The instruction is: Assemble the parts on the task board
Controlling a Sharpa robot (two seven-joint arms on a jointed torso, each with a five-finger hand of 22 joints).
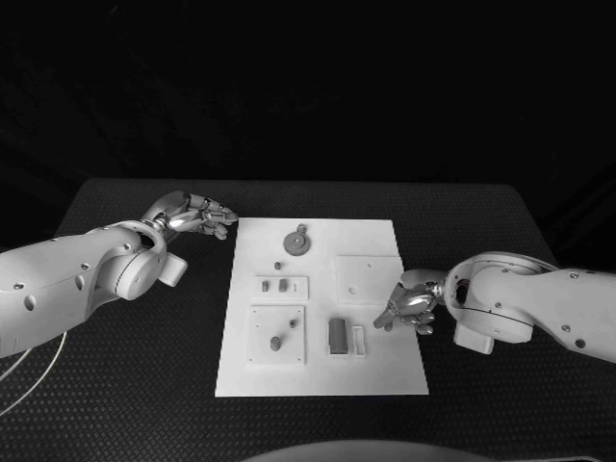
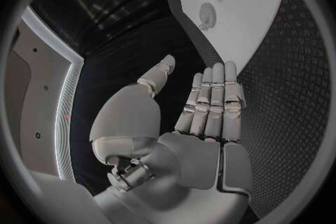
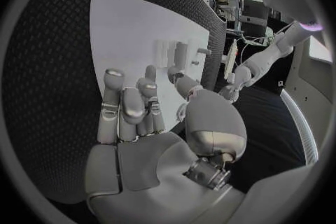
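Both hands are spread and hold nothing. The right hand [image 1: 411, 306] sits at the task board's [image 1: 377, 375] right edge, nearer the upright part [image 1: 337, 336] than the left hand [image 1: 197, 216].

task board [image 1: 377, 380] white; parts on it grey, e.g. round part [image 1: 297, 243] at its far end. Table [image 1: 530, 385] around the board black, dotted weave texture. Both hands silver, arms white.

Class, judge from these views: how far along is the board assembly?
Done: nothing clearly; small parts lie loose on the task board. In hand: nothing; the left hand at the board's far corner and the right hand at its edge both hold nothing. Left: apparently the whole assembly.
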